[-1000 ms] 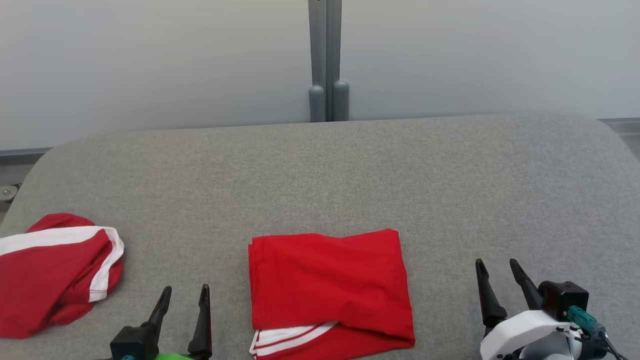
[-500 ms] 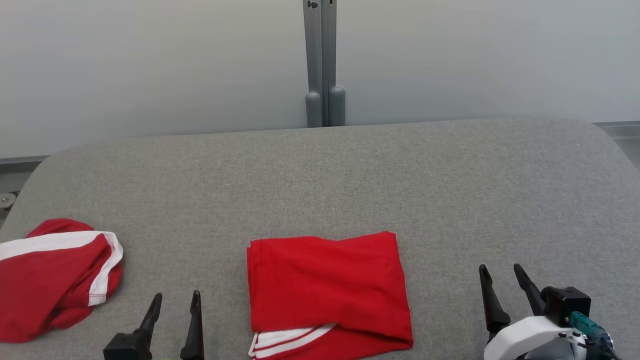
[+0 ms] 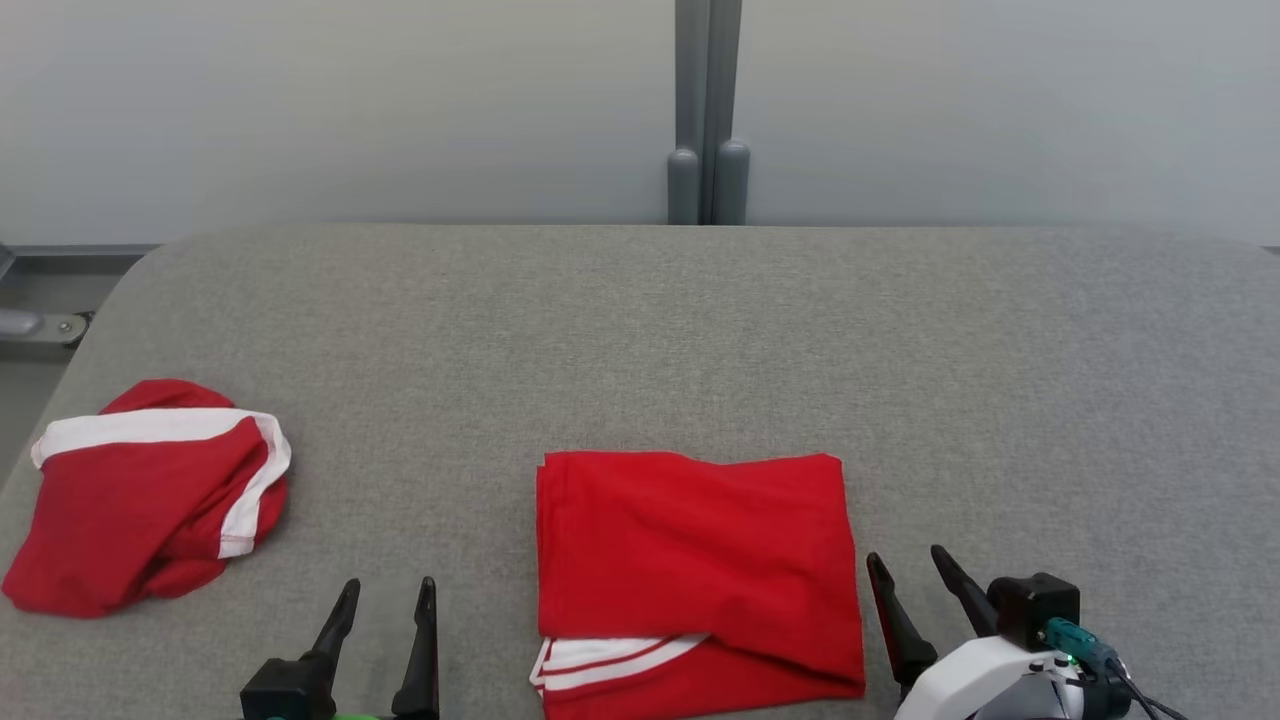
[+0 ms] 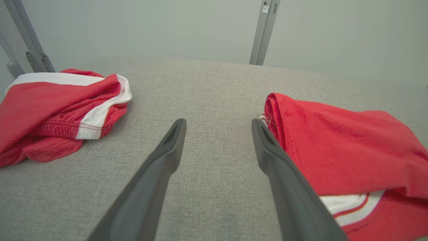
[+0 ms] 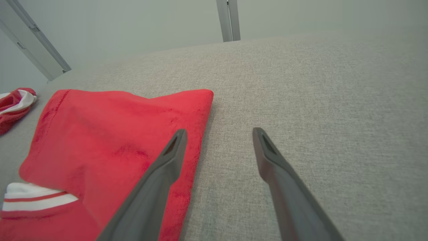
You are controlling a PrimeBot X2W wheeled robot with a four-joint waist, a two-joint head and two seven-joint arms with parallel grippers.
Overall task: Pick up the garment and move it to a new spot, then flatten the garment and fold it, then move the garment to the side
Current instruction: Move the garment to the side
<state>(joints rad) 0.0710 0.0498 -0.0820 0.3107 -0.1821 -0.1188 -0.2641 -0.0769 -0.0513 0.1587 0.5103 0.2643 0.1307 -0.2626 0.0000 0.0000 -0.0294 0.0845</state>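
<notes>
Head view: folded red garment [image 3: 700, 570] lies flat at near centre of the grey counter [image 3: 640, 330]. Left gripper [image 3: 390, 582] and right gripper [image 3: 905, 553] flank it, both spread apart and empty. Well to the left, a crumpled red garment [image 3: 150, 495]. Left wrist view adds the folded red garment's stacked left edge. Right wrist view: one finger [image 5: 157, 180] overlaps its right edge; contact unclear.

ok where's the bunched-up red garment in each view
head view: bunched-up red garment, far left, lower half.
left wrist view: upper left, large.
right wrist view: left edge, small sliver.
shared landmark: folded red garment, to its right in each view.
</notes>
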